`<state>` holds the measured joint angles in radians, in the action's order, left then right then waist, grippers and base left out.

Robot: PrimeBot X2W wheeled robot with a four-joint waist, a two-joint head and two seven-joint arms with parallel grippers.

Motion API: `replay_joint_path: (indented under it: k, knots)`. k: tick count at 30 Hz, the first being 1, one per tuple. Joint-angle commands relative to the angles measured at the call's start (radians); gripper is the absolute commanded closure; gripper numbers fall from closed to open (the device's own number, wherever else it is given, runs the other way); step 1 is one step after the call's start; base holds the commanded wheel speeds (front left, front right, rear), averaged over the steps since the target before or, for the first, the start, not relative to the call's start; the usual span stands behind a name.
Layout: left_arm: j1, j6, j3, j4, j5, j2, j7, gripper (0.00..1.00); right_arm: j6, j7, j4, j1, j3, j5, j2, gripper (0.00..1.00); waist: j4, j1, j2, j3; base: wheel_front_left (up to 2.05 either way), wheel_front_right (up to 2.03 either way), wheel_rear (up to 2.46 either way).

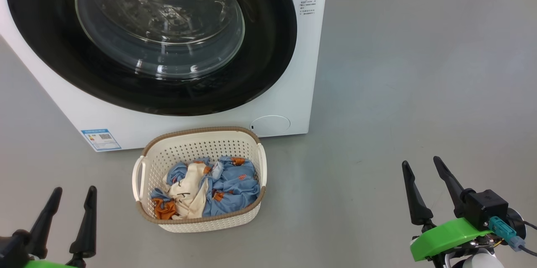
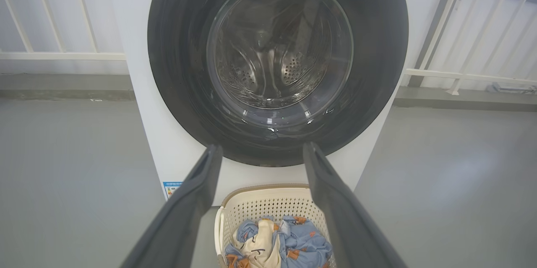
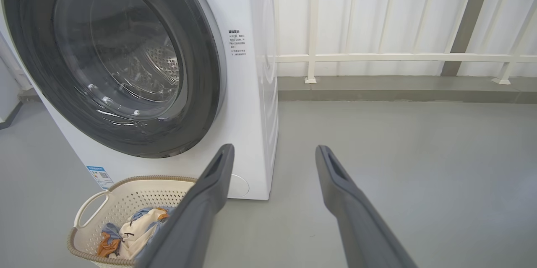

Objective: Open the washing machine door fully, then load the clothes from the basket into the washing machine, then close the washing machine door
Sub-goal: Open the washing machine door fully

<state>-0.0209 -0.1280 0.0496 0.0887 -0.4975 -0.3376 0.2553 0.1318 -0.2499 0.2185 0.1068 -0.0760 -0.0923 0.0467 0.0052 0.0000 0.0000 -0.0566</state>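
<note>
**Door shut, basket full, both grippers spread and empty**

The washing machine [image 1: 289, 104], a white box with curved ridges on its side panel, stands at the far left on a plain grey floor [image 1: 398, 71]. The washing machine door [image 1: 50, 50] is shut flat against its front. The door is a wide glossy black ring around a bulging clear glass window [image 1: 159, 20], and the perforated steel drum [image 2: 293, 66] shows through the glass. Low on the front are a blue label sticker [image 1: 101, 139] at the left corner and a round flap [image 1: 270, 126] at the right.

The basket [image 1: 201, 138] stands on the floor just in front of the machine, below the door and between sticker and flap. It is cream plastic, rectangular with rounded corners. Its walls are dotted with holes, a brown woven-look rim runs round the top, and there is a white handle [image 1: 136, 175] on each side. The clothes [image 1: 230, 188] lie crumpled inside it: blue fabric with orange prints, a cream piece toward the left, and an orange-brown piece at the near left corner.

The left gripper [image 1: 74, 190] hangs at the near left. The right gripper [image 1: 420, 162] hangs at the near right on a green bracket [image 1: 449, 234]. Each has its dark tapered fingers spread with nothing between them, well apart from basket and door. Behind the machine runs a white railing [image 3: 377, 56] of thin upright bars.
</note>
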Motion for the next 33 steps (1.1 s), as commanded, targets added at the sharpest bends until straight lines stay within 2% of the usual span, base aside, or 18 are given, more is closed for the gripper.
replay_joint_path:
  k: [1,22,33]
  knots:
    - [0.028,-0.003,-0.046,-0.027,0.002,-0.036,0.006,0.0,-0.001,-0.012,-0.029,0.026,0.025,0.001,0.004,0.0,0.0,0.0,0.0,0.0,0.0,0.0,0.0]
    - [0.012,-0.003,-0.045,-0.028,0.024,-0.021,0.006,0.0,-0.001,-0.012,-0.014,0.032,0.031,-0.025,0.004,0.0,0.005,0.0,0.0,0.009,0.0,0.0,0.0]
    - [0.01,-0.003,-0.049,-0.028,0.024,-0.022,0.006,0.0,-0.001,-0.012,-0.047,0.12,0.027,-0.093,0.004,0.0,0.011,0.0,0.0,-0.01,0.0,0.0,0.0]
